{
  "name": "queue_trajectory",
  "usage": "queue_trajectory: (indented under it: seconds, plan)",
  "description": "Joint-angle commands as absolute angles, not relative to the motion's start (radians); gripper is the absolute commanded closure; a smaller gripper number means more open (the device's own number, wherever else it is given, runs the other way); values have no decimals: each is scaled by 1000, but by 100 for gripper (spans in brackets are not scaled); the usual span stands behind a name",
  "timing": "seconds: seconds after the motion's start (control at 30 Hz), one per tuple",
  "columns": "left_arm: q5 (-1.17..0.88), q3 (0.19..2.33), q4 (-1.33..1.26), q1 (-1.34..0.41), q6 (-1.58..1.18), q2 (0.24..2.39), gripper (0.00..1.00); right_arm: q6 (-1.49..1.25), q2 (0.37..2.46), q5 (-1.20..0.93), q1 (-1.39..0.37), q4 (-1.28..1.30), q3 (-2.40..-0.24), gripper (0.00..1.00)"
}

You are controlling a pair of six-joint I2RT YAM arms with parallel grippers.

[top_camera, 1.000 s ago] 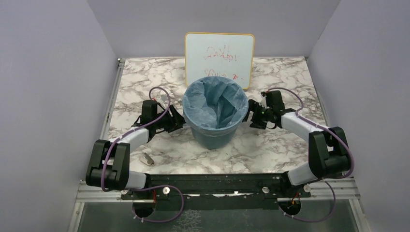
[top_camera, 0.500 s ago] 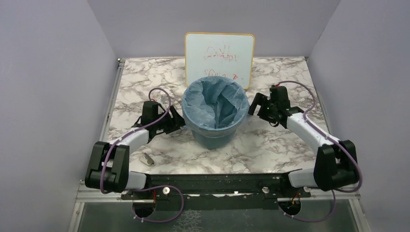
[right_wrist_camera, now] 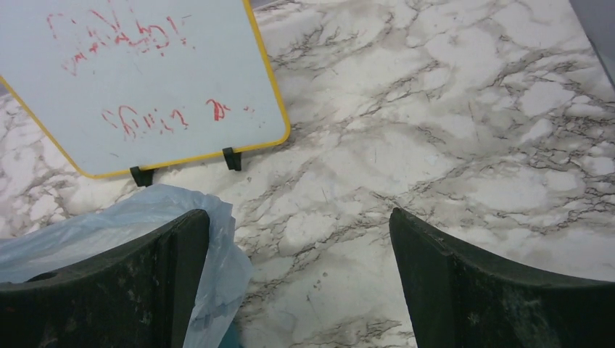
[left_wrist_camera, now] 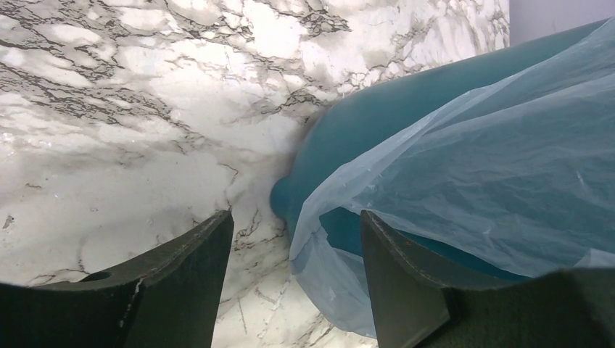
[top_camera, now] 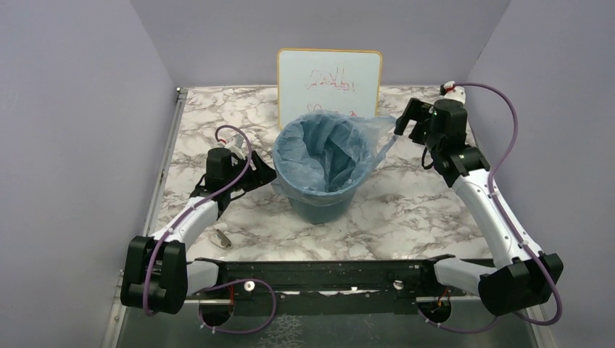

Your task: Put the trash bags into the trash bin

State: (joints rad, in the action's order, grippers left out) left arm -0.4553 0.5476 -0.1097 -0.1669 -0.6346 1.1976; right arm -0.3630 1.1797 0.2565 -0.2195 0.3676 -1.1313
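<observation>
Bag lines the bin; fitting the rim looks like the step. Both claws spread, empty: left, right. Next: tuck the loose flap at upper right.

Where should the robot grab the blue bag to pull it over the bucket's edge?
Probably the loose flap of the trash bag sticking out past the rim of the trash bin, toward the whiteboard. It stands free of the rim, so the open right gripper beside it could likely pinch it from the side. The rest lies crumpled inside or flat against the wall.
</observation>
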Motion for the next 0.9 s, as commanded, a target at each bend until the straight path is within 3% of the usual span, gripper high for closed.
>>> queue_trajectory:
  seconds: [0.0,0.43,0.57,0.87]
  plan:
    - [-454,578,-119,-170,-614,1195,34,-341,1165,210,-219,373,-1134,1]
    - [-518,615,-76,-170,-607,1271,33,-542,1416,-218,-221,224,-850,2]
    - [-515,613,-76,-170,-605,1263,33,-495,1408,-171,-219,254,-871,2]
    - [-465,615,-77,-170,-611,1235,28,-493,1262,151,-220,325,-893,1]
